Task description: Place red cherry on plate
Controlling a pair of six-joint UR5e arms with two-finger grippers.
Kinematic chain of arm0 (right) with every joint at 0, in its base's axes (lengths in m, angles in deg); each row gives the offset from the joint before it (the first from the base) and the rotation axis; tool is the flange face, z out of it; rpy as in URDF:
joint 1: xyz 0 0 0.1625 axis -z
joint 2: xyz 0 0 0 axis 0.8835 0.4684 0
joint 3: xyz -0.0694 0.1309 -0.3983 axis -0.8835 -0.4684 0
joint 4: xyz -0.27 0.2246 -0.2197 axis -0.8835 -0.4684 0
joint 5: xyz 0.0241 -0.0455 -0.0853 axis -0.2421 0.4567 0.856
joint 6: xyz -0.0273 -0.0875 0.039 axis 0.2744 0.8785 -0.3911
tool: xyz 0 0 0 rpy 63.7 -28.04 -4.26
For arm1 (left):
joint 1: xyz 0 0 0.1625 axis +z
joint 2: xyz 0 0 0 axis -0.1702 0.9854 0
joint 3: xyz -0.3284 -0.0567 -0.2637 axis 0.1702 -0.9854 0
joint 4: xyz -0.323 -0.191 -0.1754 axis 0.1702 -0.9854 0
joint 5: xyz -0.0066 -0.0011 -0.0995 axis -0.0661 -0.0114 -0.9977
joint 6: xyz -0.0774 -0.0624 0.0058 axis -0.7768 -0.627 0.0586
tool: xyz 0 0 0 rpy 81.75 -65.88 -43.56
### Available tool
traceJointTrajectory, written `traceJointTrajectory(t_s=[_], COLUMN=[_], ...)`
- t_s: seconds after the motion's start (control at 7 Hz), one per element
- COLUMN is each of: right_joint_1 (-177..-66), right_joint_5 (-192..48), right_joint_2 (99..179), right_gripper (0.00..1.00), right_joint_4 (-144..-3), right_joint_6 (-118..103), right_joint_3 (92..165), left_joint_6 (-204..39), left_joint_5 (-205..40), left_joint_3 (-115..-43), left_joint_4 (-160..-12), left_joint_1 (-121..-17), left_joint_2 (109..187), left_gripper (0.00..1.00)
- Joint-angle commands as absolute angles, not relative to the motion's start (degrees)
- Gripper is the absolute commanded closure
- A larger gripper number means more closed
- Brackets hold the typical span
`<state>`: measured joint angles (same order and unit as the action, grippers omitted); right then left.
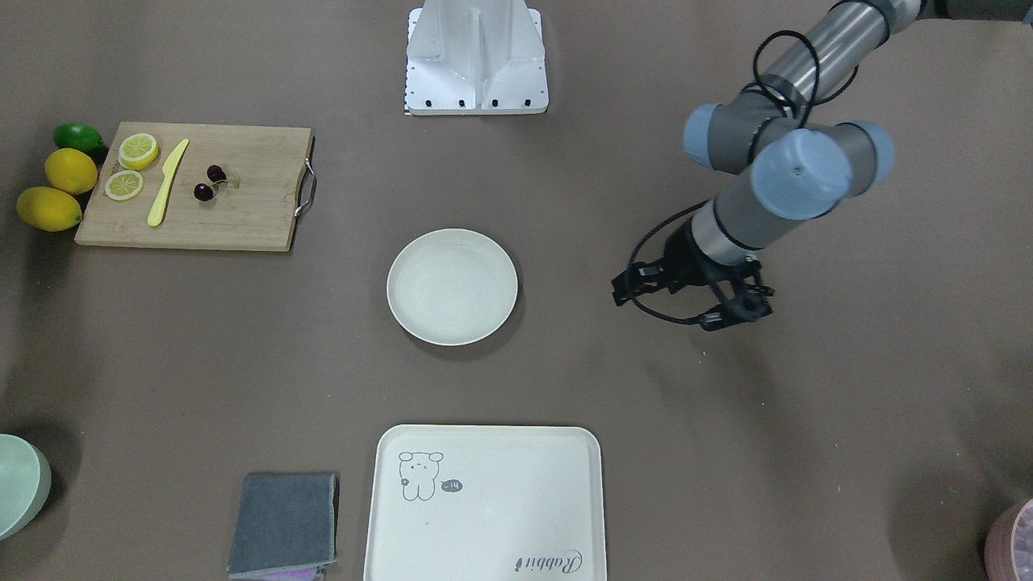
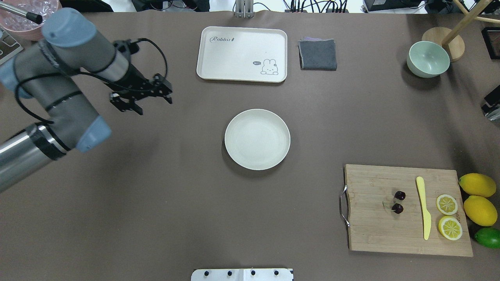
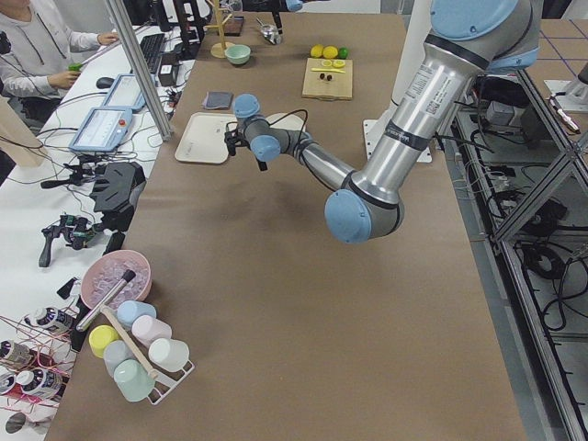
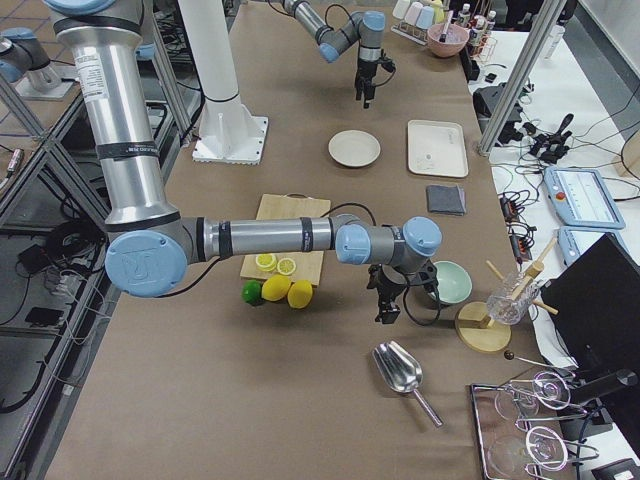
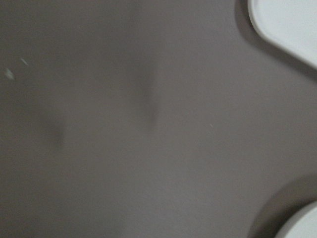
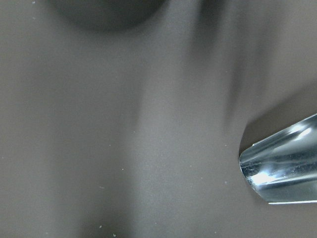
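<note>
The red cherry (image 1: 210, 183), a pair of small dark glossy fruits, lies on the wooden cutting board (image 1: 242, 218), also seen in the overhead view (image 2: 398, 201). The round cream plate (image 1: 452, 286) sits bare at the table's middle (image 2: 257, 139). My left gripper (image 1: 730, 316) hovers open and holds nothing, off the plate's side away from the board (image 2: 127, 107). My right gripper (image 4: 385, 300) shows only in the exterior right view, beyond the lemons near the green bowl; it is open and holds nothing.
On the board lie two lemon slices (image 2: 448, 216) and a yellow knife (image 2: 424, 207); two lemons (image 2: 478, 197) and a lime (image 2: 488, 237) sit beside it. A cream bear tray (image 2: 242, 43), grey cloth (image 2: 317, 54) and green bowl (image 2: 427, 58) line the far edge. A metal scoop (image 4: 400, 372) lies near my right gripper.
</note>
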<state>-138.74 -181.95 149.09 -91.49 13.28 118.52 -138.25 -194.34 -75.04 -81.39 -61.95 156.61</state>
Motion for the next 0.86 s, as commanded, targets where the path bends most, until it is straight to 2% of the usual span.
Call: traceJointTrajectory(t_s=[0.0,0.29,0.71], right_joint_1=[-138.7,-138.5,-138.3], right_joint_5=[-182.1,-182.2,-182.1], right_joint_2=[149.0,149.1,149.2], right_gripper=[0.00,0.00,0.00], right_joint_4=[-91.5,-91.6,-91.6], right_joint_6=[13.3,13.2,13.3], right_joint_3=[118.8,118.5,117.6], left_joint_6=[-111.3,-87.7,-70.2], left_joint_5=[-196.6,-196.3,-195.9], left_joint_3=[-75.5,-75.1,-71.4], left_joint_4=[-72.7,-63.8,-63.7], left_joint_1=[-73.7,-80.1,-85.9], left_joint_2=[149.1,144.5,137.5], left_gripper=[0.02,0.02,0.02])
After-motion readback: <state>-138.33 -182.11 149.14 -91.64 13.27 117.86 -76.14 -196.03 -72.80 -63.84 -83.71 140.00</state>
